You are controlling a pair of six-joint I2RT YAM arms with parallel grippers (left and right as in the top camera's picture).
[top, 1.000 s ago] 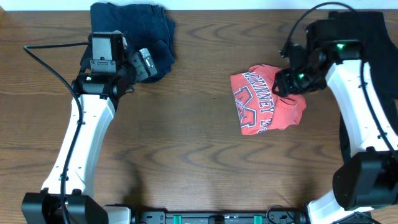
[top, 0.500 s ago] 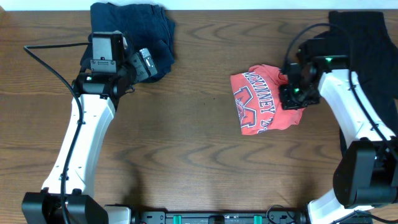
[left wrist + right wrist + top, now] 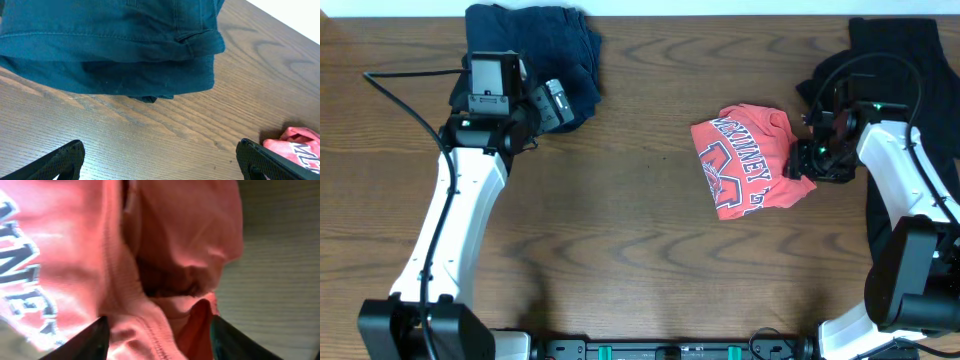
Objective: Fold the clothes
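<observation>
The clothes lie in three places. A coral-red T-shirt (image 3: 745, 160) with white lettering is crumpled right of centre. A dark navy garment (image 3: 535, 40) lies folded at the back left, and a black one (image 3: 910, 60) at the back right. My right gripper (image 3: 805, 160) is at the shirt's right edge. In the right wrist view its jaws (image 3: 160, 340) are open, with a hemmed fold of the red shirt (image 3: 165, 245) between them. My left gripper (image 3: 560, 103) hangs open and empty (image 3: 160, 160) just in front of the navy garment (image 3: 110, 45).
The wooden table (image 3: 620, 230) carries nothing else. A corner of the red shirt (image 3: 297, 142) shows at the right edge of the left wrist view. Both arms' bases stand at the front edge, with cables looping near each wrist.
The right gripper has slid from the shirt's upper right corner out to its right edge, shutting and then reopening on the way. The shirt's right side has spread slightly. The left arm has not moved.
</observation>
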